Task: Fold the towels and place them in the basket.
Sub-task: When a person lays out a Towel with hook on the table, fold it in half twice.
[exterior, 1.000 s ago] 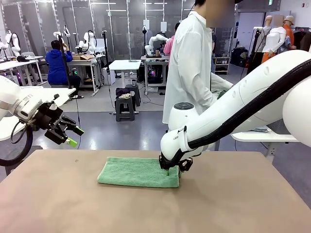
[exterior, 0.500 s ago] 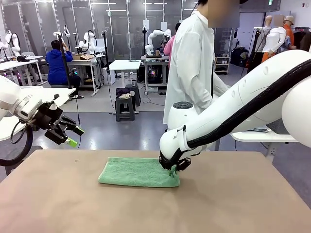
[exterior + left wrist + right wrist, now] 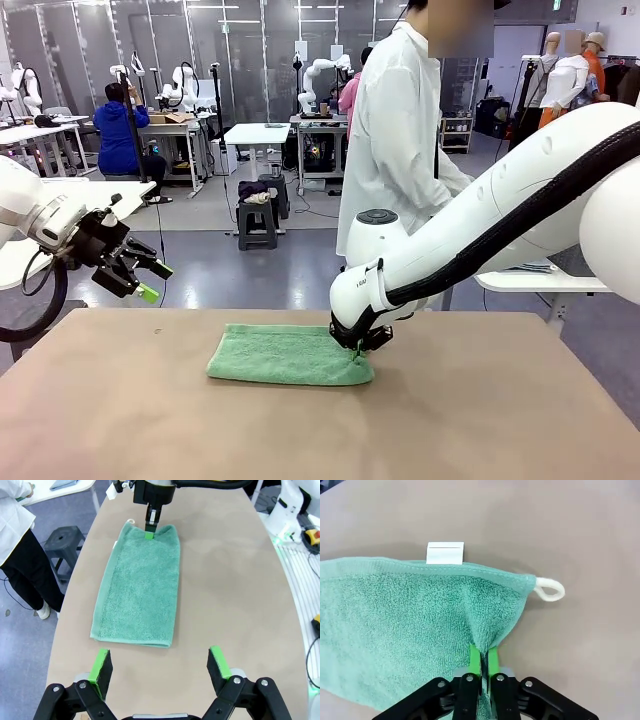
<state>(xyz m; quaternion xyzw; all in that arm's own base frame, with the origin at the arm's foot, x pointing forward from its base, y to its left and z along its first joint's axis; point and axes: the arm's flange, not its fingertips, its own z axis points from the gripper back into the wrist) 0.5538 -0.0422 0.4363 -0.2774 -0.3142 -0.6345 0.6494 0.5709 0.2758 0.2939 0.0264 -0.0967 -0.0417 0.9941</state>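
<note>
The mint green towel (image 3: pixel 285 355) lies flat near the middle of the worktop (image 3: pixel 480 420). A white tag (image 3: pixel 445 553) juts from one long edge, and a white loop (image 3: pixel 550 590) sticks out at the nearby corner. The right fingers (image 3: pixel 476 659) are clamped together on a pinch of the towel's end near that corner, puckering the cloth. The left fingers (image 3: pixel 101 666) are spread wide and hold nothing, raised over the worktop's left side, well apart from the towel. A person (image 3: pixel 395 130) in a white coat stands at the far side.
</note>
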